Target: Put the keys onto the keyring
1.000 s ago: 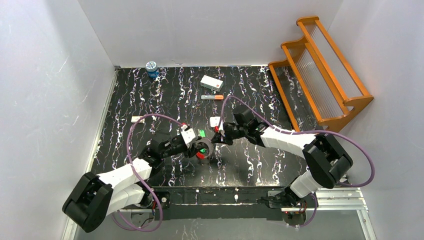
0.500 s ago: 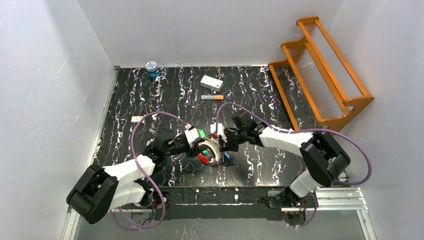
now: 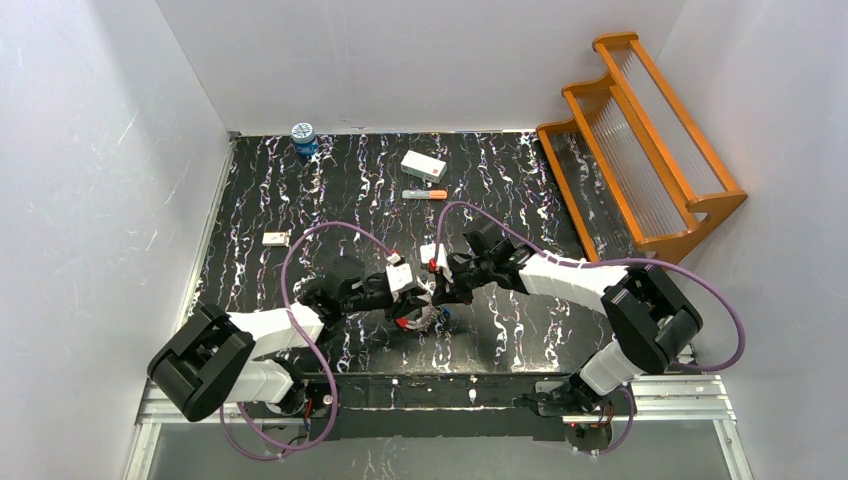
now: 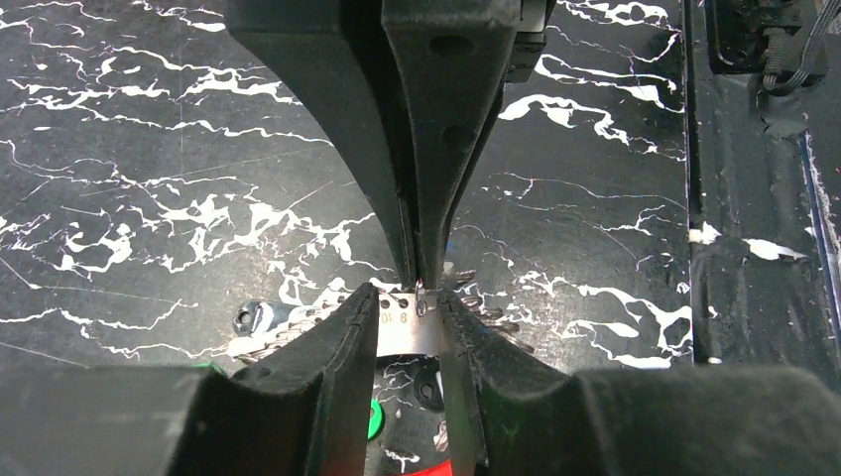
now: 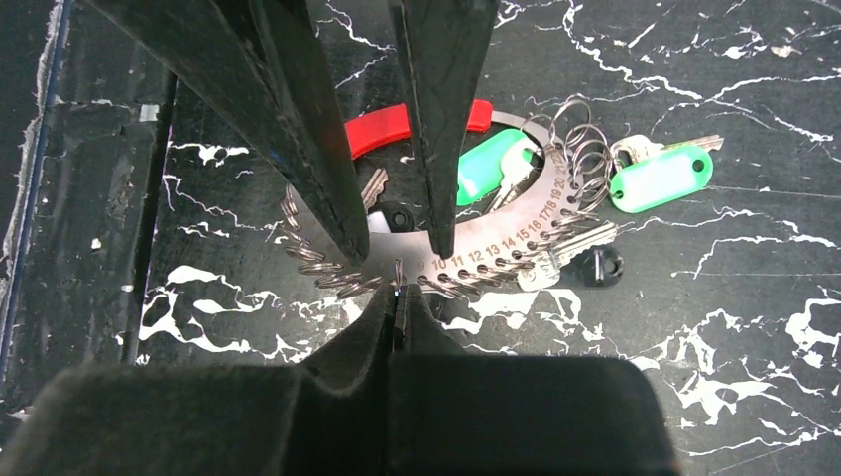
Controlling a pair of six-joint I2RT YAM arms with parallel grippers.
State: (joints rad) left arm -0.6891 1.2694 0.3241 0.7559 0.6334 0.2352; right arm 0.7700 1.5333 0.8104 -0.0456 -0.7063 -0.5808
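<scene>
We see a black marbled table [image 3: 300, 200] where two robot arms meet near the front middle, over the keyring [image 5: 476, 260]. The keyring lies flat there: a silver numbered band fringed with small wire loops, joined to a red section [image 5: 382, 127]. The left gripper [image 4: 409, 309] is at the silver band, and its fingers are part open, side by side along it, and do not grip it. The right gripper [image 5: 397, 295] is fully closed, its tips meeting the band's outer edge at one small wire loop [image 5: 397, 266]; we cannot tell whether that loop is pinched. The keys [image 5: 660, 178] rest on the table at the ring: one with a green tag just outside the band, another green-tagged key [image 5: 486, 167] inside the loop, and a black-headed key [image 5: 600, 265] beside the edge. We cannot tell whether any key is threaded on. We judge the work to be at the stage of working a loop, with the threading of keys left to do.
</scene>
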